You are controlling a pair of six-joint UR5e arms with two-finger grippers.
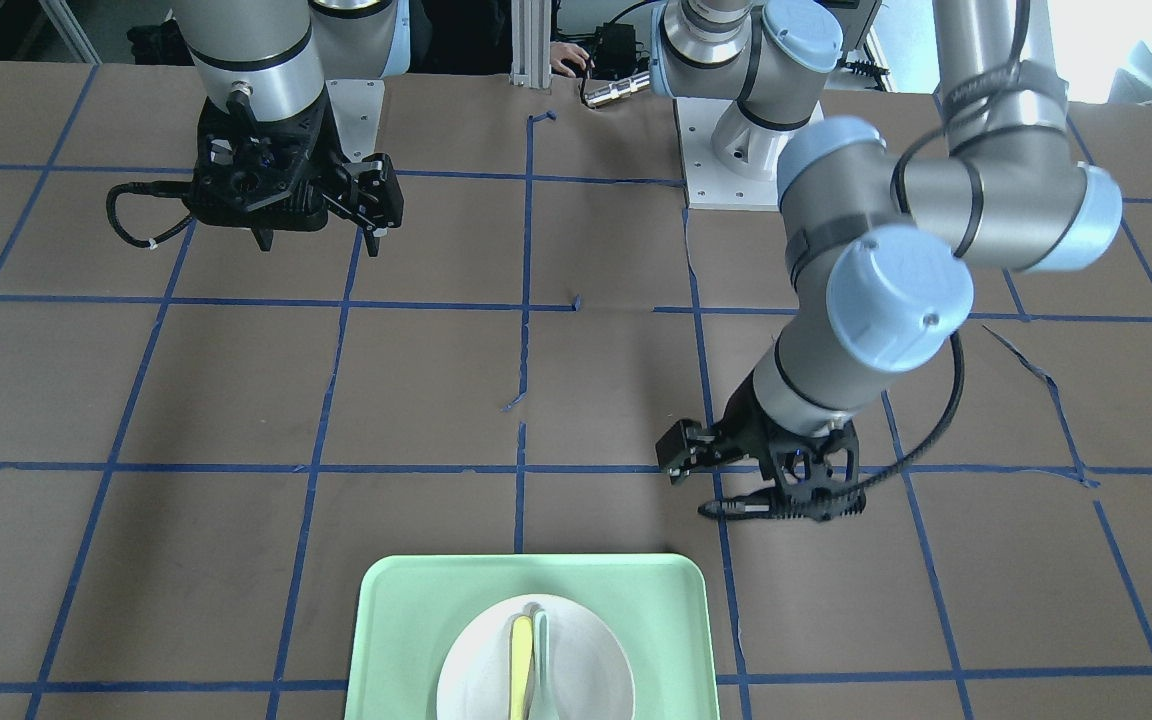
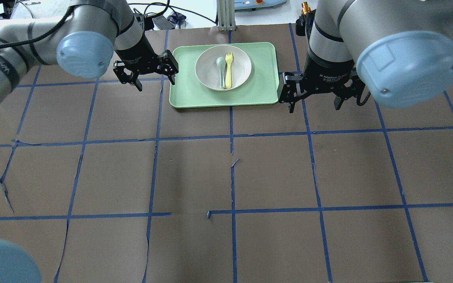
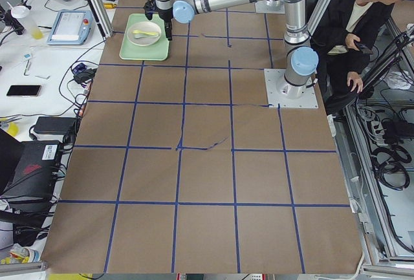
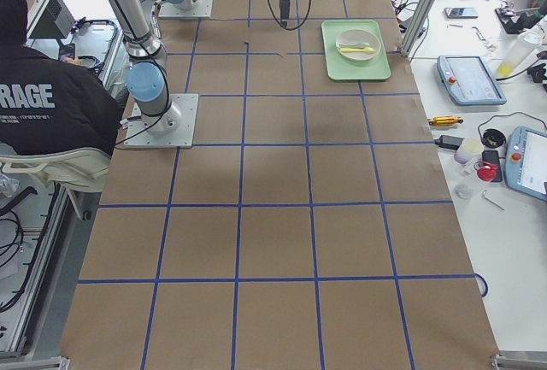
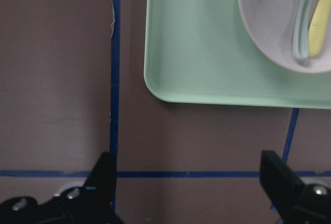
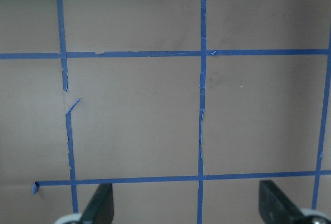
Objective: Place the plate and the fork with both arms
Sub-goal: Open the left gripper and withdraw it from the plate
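Observation:
The off-white plate sits on a mint-green tray at the table's far middle. The pale-yellow fork lies in the plate beside a pale grey-green spoon. My left gripper is open and empty, just off the tray's left edge. Its wrist view shows its open jaws above bare table, with the tray's corner, the plate and the fork ahead. My right gripper is open and empty. It hangs high above the table, near the robot's side.
The brown table cover carries a grid of blue tape. The tray lies at the edge opposite the robot's bases. Tablets, cables and tools lie on the side bench. A person sits by the robot's bases.

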